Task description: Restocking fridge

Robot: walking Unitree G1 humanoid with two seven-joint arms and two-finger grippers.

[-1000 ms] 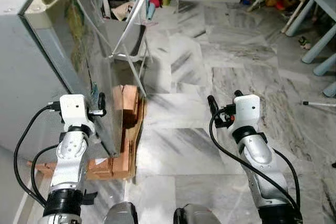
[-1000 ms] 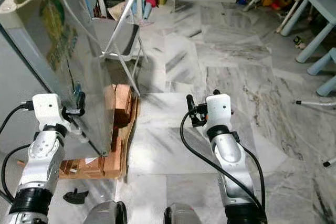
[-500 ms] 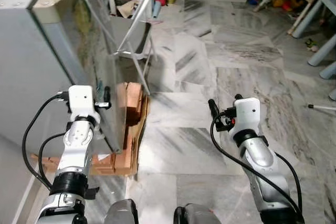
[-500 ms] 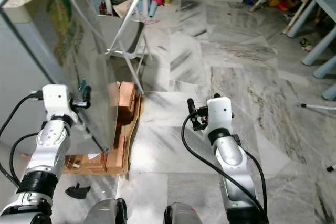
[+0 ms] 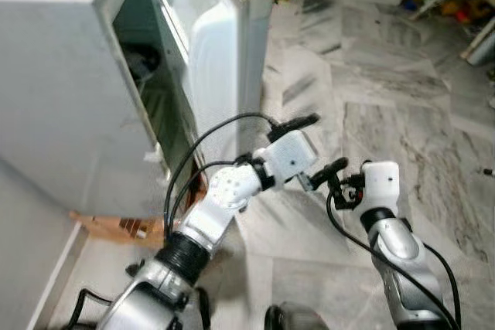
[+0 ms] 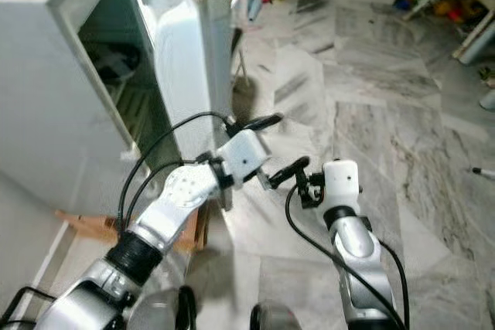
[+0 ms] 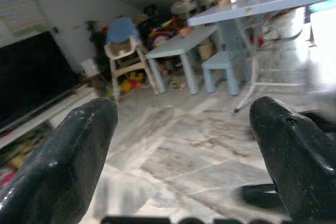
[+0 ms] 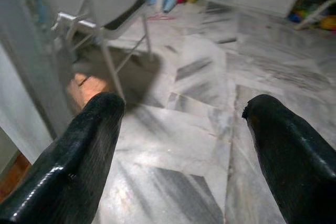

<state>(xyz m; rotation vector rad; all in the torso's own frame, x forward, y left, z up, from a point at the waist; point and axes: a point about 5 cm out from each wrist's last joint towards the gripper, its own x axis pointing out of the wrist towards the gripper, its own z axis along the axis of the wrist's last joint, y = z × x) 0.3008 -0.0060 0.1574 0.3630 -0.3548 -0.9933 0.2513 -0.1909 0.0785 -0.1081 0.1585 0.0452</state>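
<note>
Tools | left (image 5: 309, 148) spread, empty | right (image 8: 184, 145) spread, empty | fridge door (image 5: 213, 44) ajar

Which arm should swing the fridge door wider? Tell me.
Probably left. The left gripper, open and empty, sits nearest the fridge door, just off its free edge. The right gripper, open too, hovers farther out over the marble floor.

Smooth grey metal fridge (image 5: 69, 75) with glossy white plastic door lining (image 5: 213, 52); polished veined marble floor (image 5: 387, 113).
</note>
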